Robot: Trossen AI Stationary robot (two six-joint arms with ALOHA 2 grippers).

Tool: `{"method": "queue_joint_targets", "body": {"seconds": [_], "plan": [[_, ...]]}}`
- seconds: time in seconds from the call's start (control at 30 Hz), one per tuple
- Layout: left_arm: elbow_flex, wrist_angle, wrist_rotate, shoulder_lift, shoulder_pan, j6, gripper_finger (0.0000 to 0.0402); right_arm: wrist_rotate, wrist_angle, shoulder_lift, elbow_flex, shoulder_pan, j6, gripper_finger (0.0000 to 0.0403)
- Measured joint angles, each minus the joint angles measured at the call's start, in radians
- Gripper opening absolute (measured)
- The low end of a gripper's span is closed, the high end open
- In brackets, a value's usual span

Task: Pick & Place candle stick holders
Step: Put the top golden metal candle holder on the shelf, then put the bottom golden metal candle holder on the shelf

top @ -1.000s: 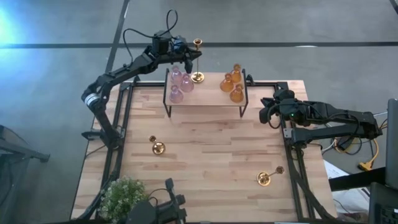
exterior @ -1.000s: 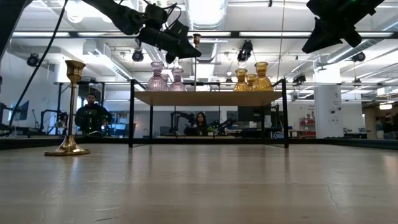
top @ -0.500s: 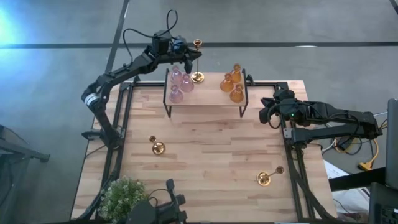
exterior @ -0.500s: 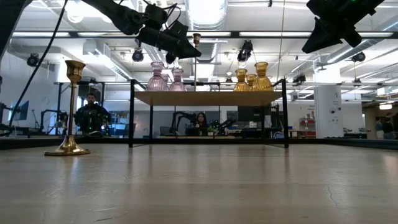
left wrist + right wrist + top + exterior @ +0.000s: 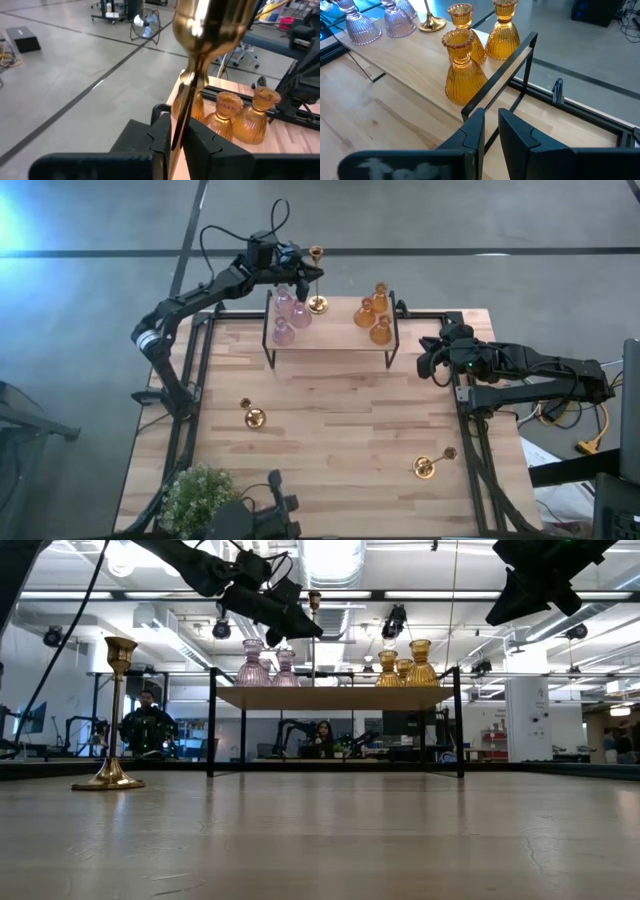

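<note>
Looking straight down, the high view shows a raised wooden shelf (image 5: 330, 330) at the table's far end carrying three pink glass holders (image 5: 288, 313) at its left end, three amber glass holders (image 5: 374, 313) at its right end, and one gold candlestick (image 5: 317, 302) standing between them near the back edge; the left gripper (image 5: 303, 272) sits at that candlestick's stem, while the right gripper (image 5: 432, 358) waits beside the shelf's right end; two more gold holders remain on the table, an upright one (image 5: 253, 417) on the left and another toward the right, with a leafy plant (image 5: 197, 491) at the near left corner; so by my reckoning seven of nine are placed and two are left. From the low view, the left gold holder (image 5: 112, 715) stands alone on the tabletop, well apart from the shelf (image 5: 335, 697), and the left gripper (image 5: 300, 622) hangs above the pink pair. Through the left wrist view, the gold stem (image 5: 186, 100) runs between the dark fingers (image 5: 202, 145), which stand close beside it with only a slight gap, apparently just letting go. Through the right wrist view, the right gripper's fingers (image 5: 517, 132) are nearly shut on nothing, facing the amber holders (image 5: 462, 70).
</note>
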Motion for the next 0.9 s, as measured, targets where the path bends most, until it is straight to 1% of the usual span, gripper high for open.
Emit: {"method": "queue_joint_targets", "body": {"seconds": [0.13, 0.2, 0.27, 0.5, 0.63, 0.77, 0.9], "plan": [[0.000, 0.000, 0.016, 0.000, 0.000, 0.007, 0.0045, 0.000, 0.000, 0.000, 0.000, 0.000, 0.000, 0.0047], [0.000, 0.001, 0.017, 0.000, 0.000, 0.007, 0.0053, 0.000, 0.001, 0.000, 0.000, 0.000, 0.000, 0.0047], [0.000, 0.002, 0.017, 0.000, 0.000, 0.007, 0.0068, 0.000, 0.001, 0.000, 0.000, 0.000, 0.000, 0.0047], [0.000, -0.001, 0.017, 0.000, 0.004, 0.012, 0.0143, -0.001, 0.003, 0.000, 0.000, 0.000, 0.000, 0.0047], [0.000, -0.026, 0.013, -0.008, 0.013, 0.035, 0.0172, -0.001, 0.003, 0.000, 0.000, 0.000, 0.000, 0.0047], [0.001, -0.065, 0.011, -0.035, 0.026, 0.051, 0.0187, -0.002, 0.003, 0.000, 0.000, 0.000, 0.000, 0.0047], [0.002, -0.138, 0.007, -0.072, 0.042, 0.080, 0.0190, -0.002, 0.004, 0.000, 0.000, 0.000, 0.000, 0.0047]]}}
